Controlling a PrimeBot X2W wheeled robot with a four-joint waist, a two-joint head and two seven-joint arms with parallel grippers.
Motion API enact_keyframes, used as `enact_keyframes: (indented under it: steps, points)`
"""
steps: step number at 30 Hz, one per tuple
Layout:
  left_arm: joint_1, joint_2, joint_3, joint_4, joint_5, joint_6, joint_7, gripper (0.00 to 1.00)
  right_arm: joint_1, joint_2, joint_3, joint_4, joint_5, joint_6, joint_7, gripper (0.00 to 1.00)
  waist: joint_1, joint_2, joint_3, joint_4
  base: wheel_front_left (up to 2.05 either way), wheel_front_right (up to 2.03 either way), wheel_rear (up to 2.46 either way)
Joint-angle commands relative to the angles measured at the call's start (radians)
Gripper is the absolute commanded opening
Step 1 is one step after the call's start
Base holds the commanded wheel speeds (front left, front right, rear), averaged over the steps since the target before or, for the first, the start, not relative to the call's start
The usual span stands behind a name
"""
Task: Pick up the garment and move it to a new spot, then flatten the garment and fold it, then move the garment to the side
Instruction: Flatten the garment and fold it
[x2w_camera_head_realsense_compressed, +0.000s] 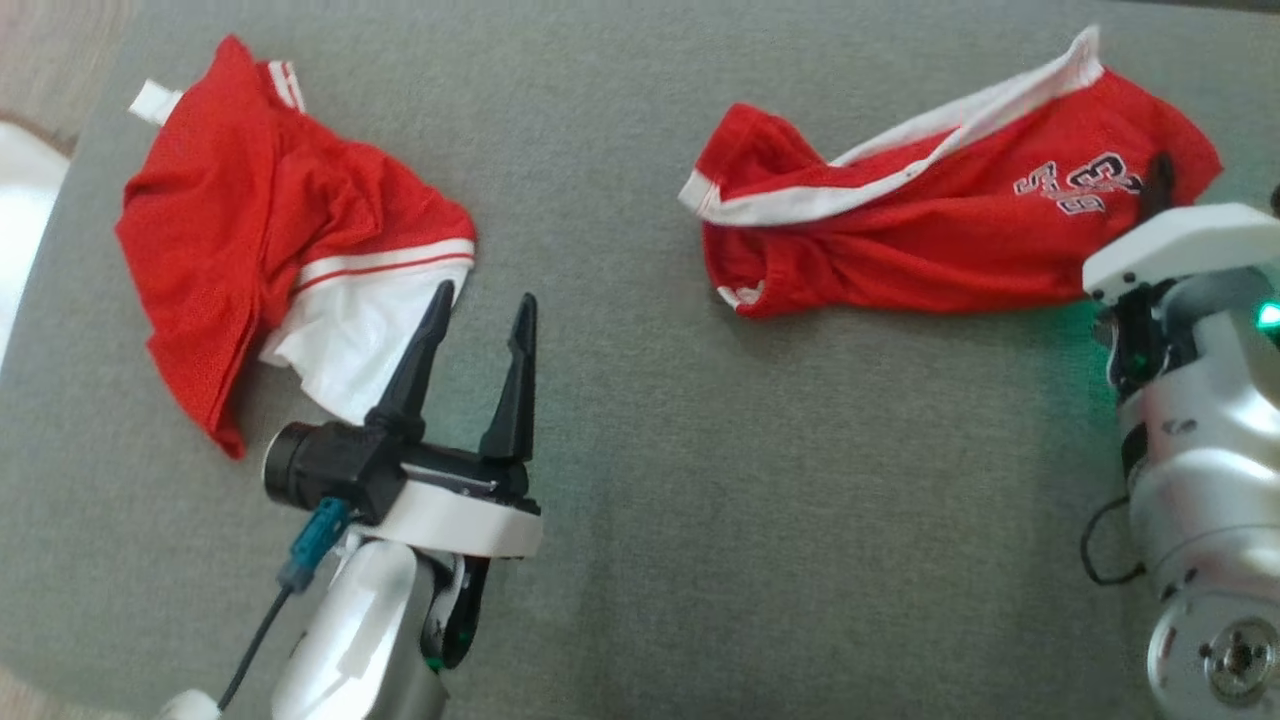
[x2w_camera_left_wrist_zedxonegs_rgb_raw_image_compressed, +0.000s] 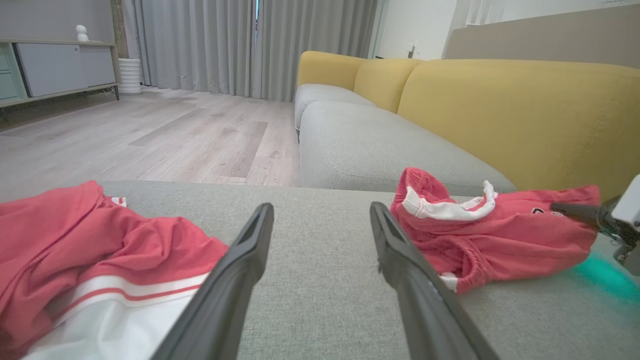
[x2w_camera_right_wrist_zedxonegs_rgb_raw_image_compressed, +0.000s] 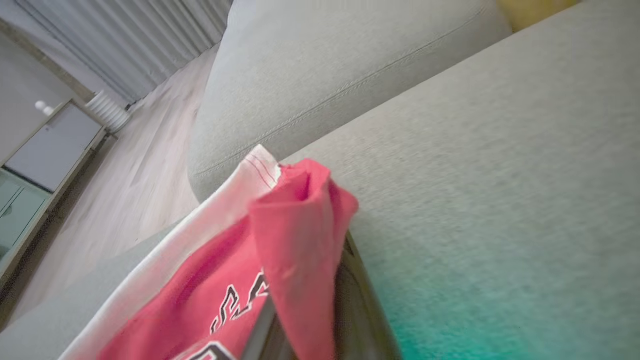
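pale wood floor (x2w_camera_left_wrist_zedxonegs_rgb_raw_image_compressed: 150, 135) | grey curtains (x2w_camera_left_wrist_zedxonegs_rgb_raw_image_compressed: 200, 45) | yellow-backed grey sofa (x2w_camera_left_wrist_zedxonegs_rgb_raw_image_compressed: 500, 110) | low cabinet (x2w_camera_left_wrist_zedxonegs_rgb_raw_image_compressed: 55, 65) far left

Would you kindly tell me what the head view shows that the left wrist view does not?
Head view's own: the blue cable plug and the right arm's silver forearm. Left wrist view's own: the yellow sofa back, the grey curtains and a cabinet. Shared: the wooden floor, the left red garment, the right red garment, the grey cushion they lie on, and the left gripper with its fingers open.
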Motion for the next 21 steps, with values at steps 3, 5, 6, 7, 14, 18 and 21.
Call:
enact_keyframes:
  steps: [3,5,6,7,14,18,21]
  points:
    - [0.014,0.005,0.047,-0.030,-0.002,0.001,-0.005,1.00,0.030,0.022,0.016,-0.032,0.023,0.007,-0.028,0.00,0.0000,0.0000,-0.036,-0.041,0.00,0.00,0.00]
    - [0.025,0.005,0.051,-0.030,0.000,0.001,-0.005,1.00,0.053,0.027,0.015,-0.041,0.040,0.007,-0.040,0.00,0.0000,0.0000,-0.053,-0.058,0.00,0.00,0.00]
    - [0.029,0.005,0.056,-0.030,0.001,0.001,-0.005,1.00,0.067,0.028,0.020,-0.047,0.041,0.007,-0.047,0.00,0.0000,0.0000,-0.061,-0.067,0.00,0.00,0.00]
    - [0.034,0.005,0.059,-0.030,0.002,0.001,-0.005,1.00,0.081,0.030,0.021,-0.054,0.046,0.007,-0.052,0.00,0.0000,0.0000,-0.067,-0.075,0.00,0.00,0.00]
    - [0.058,0.005,0.074,-0.028,0.012,-0.005,-0.005,1.00,0.184,0.038,-0.019,-0.109,0.089,0.007,-0.083,0.00,0.0000,0.0000,-0.110,-0.123,0.00,0.00,0.00]
    - [0.073,0.005,0.082,-0.027,0.019,-0.008,-0.005,1.00,0.249,0.043,-0.064,-0.141,0.106,0.007,-0.099,0.00,0.0000,0.0000,-0.134,-0.143,0.00,0.00,0.00]
    - [0.082,0.005,0.092,-0.030,0.021,-0.009,-0.005,1.00,0.286,0.048,-0.077,-0.162,0.125,0.007,-0.107,0.00,0.0000,0.0000,-0.141,-0.158,0.00,0.00,0.00]
